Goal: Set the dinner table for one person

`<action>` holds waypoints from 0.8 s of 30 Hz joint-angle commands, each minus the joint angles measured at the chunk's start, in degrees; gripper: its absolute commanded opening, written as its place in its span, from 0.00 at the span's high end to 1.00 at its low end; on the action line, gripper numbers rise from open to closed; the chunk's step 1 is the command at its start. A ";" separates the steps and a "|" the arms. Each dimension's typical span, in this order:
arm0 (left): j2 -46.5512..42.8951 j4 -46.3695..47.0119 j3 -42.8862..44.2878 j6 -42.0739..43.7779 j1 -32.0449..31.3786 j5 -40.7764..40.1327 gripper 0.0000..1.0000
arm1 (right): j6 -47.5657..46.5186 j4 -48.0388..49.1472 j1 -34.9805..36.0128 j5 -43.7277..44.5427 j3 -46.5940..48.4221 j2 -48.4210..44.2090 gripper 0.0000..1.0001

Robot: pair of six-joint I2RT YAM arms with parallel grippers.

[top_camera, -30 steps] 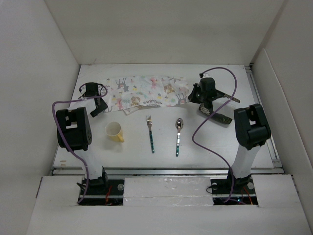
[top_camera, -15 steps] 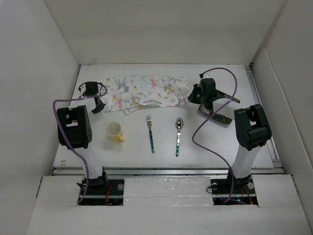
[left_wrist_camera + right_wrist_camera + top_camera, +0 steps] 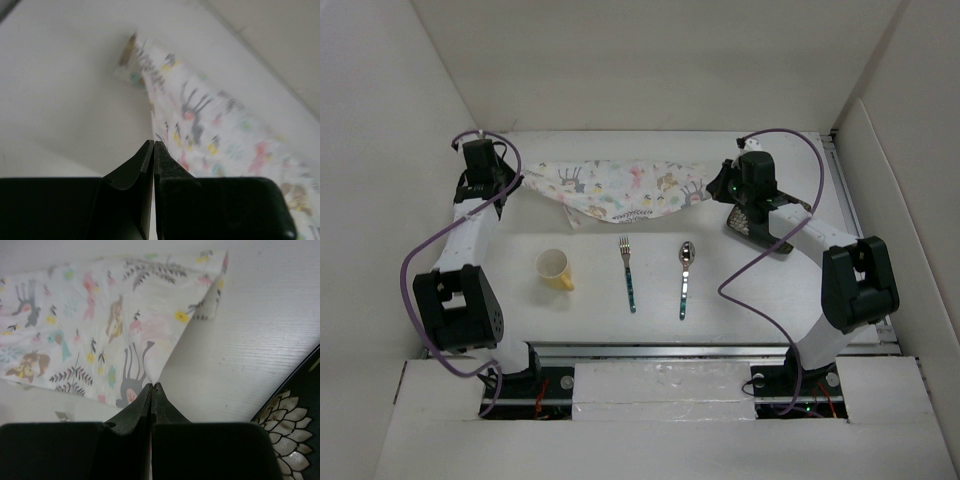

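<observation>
While the table [image 3: 770,300] spreads beneath everything | placemat [image 3: 620,190] stretched along its far edge | left gripper [image 3: 153,145] and right gripper [image 3: 152,386] each pinch 1 end | step, likely: spreading the placemat | next: lay it flat toward the near edge, tension even

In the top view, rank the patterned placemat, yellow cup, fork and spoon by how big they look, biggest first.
1. placemat
2. fork and spoon: alike in length, so tied
3. yellow cup, shorter though wider
</observation>
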 commanded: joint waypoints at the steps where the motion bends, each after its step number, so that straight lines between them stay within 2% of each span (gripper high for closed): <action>1: -11.03 4.30 7.12 -1.77 0.21 5.24 1.00 | -1.03 -0.06 0.60 -0.64 1.23 -10.47 1.00; 7: -20.53 5.53 15.11 -4.40 0.21 7.97 1.00 | -2.00 -5.77 0.60 1.29 5.69 -24.88 1.00; 13: -25.98 9.03 18.74 -7.82 0.21 11.75 1.00 | -2.70 -15.00 -1.24 1.56 13.17 -32.38 1.00; 17: -25.46 10.10 17.69 -7.74 0.21 11.32 1.00 | -2.97 -16.68 -3.70 0.59 17.31 -32.57 1.00; 20: -22.74 11.94 15.76 -8.44 0.21 12.19 1.00 | -2.53 -15.80 -6.42 -2.13 18.10 -29.15 1.00; 24: -14.33 13.09 16.62 -8.98 0.73 12.98 1.00 | -1.74 -13.17 -8.54 -5.29 20.73 -22.30 1.00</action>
